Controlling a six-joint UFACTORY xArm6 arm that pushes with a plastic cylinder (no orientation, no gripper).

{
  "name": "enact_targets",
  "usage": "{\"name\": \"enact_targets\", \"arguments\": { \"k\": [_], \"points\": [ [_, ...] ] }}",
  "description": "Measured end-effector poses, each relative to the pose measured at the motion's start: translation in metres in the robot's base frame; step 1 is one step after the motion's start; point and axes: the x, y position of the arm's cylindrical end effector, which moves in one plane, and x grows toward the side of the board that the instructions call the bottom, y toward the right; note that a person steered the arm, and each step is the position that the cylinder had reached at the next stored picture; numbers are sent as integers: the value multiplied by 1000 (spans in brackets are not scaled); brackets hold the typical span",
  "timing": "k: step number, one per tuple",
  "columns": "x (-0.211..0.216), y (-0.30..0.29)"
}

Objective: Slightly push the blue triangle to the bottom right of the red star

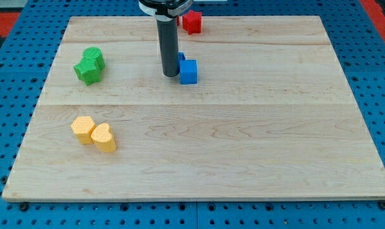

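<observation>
A pale wooden worktop [243, 159] is lying on a blue pegboard base, with a strip of red showing at the view's top corners. There is no gripper on this arm, so nothing is opening, closing or holding anything; the arm is ending in a straight dark rod, and my tip [171, 76] is resting on the board just at the view's left of the blue block [189, 71], touching it or very nearly so. The blue triangle, a separate piece partly hidden behind the rod and that block, is sitting below the red block [192, 21], the star, near the view's top edge and well apart from it.

The blue piece is already lying below the red one and roughly level with it from left to right, so only a small nudge toward the view's right seems called for. The main risk, as I judge it, is overshooting: a long stroke would be carrying the triangle far past the star instead of slightly. An off-centre contact could also be spinning the triangle so that it slips off my tip toward the view's top or bottom. A stroke angled upward might be driving it into the red star and shifting that.

The two green blocks [89, 65] and the two yellow blocks [94, 133] are sitting well clear at the view's left.
</observation>
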Motion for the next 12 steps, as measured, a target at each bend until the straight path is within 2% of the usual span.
{"name": "enact_targets", "arguments": {
  "k": [1,2,4,5,6,7,8,9,10,12],
  "points": [
    [-17,-33],
    [-27,-38],
    [-27,8],
    [-42,-19],
    [-88,-24],
    [-118,-57],
    [-169,-83],
    [-169,-83],
    [-168,-58],
    [-168,54]
  ]
}}
